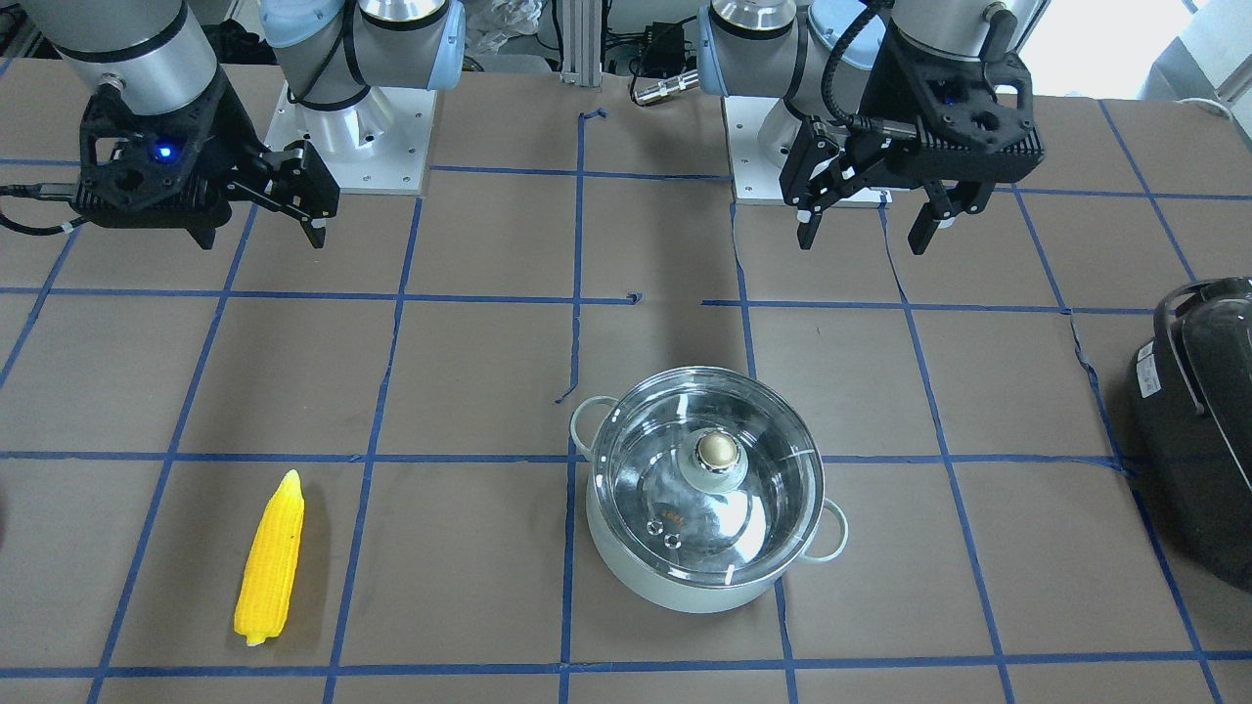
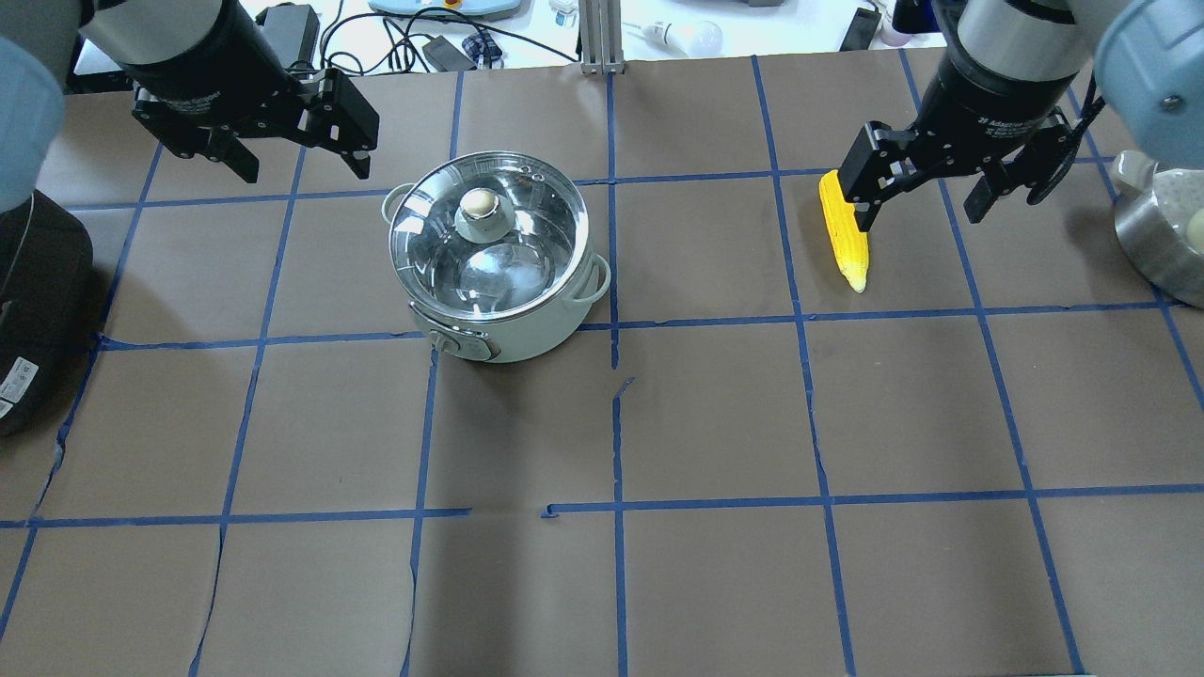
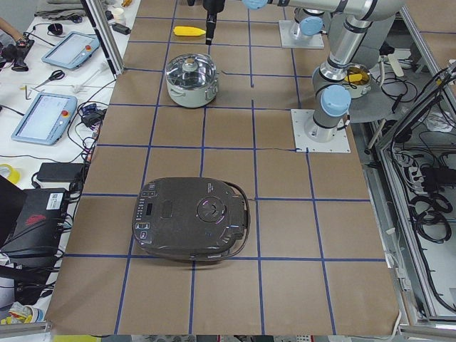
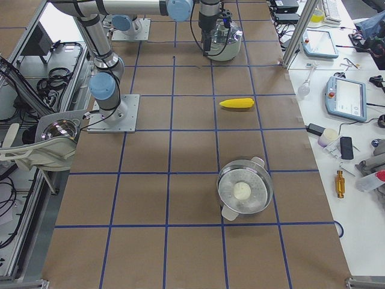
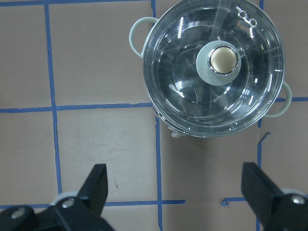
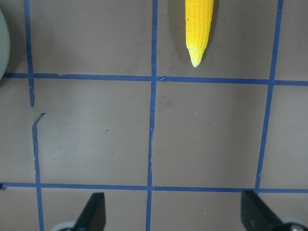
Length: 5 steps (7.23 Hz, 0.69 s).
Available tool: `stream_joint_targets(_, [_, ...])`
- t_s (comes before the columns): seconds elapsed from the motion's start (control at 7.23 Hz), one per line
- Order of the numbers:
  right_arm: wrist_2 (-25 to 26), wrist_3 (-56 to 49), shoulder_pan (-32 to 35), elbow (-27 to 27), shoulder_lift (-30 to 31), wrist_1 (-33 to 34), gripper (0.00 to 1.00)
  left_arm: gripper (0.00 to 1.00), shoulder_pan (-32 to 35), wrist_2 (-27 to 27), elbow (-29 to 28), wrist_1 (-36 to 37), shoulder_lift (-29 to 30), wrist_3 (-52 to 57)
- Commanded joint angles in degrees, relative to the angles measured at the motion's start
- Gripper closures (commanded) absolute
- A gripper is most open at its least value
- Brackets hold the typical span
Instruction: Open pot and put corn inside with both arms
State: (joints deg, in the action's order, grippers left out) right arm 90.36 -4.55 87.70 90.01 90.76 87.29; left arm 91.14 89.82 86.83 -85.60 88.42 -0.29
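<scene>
A desk (image 2: 715,414) covered in brown paper carries a grid of blue tape lines (image 2: 621,583), torn and broken in a few places. A black glossy appliance (image 3: 191,217) with a handle and a button panel lies on it, near the end on the robot's left. A white side bench (image 4: 367,223) along the operators' edge holds two tablet-like screens (image 3: 45,116), cables and a light bulb (image 2: 691,36). A steel bowl (image 2: 1162,235) sits beside the desk on the robot's right.

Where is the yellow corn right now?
In the overhead view the corn lies flat on the table, on the right side, its far end hidden behind the right arm's open tool. The lidded pot sits well apart, to its left.
</scene>
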Motion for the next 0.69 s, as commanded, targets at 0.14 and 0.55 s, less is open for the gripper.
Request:
stream_joint_targets(0.14, [-0.35, 0.59, 0.10, 0.08, -0.06, -0.11, 0.00, 0.00, 0.00, -0.09, 0.18, 0.08, -0.09, -0.15])
stream_joint_targets(0.55, [-0.53, 0.59, 0.19, 0.08, -0.15, -0.02, 0.00, 0.00, 0.01, -0.09, 0.18, 0.08, 0.17, -0.15])
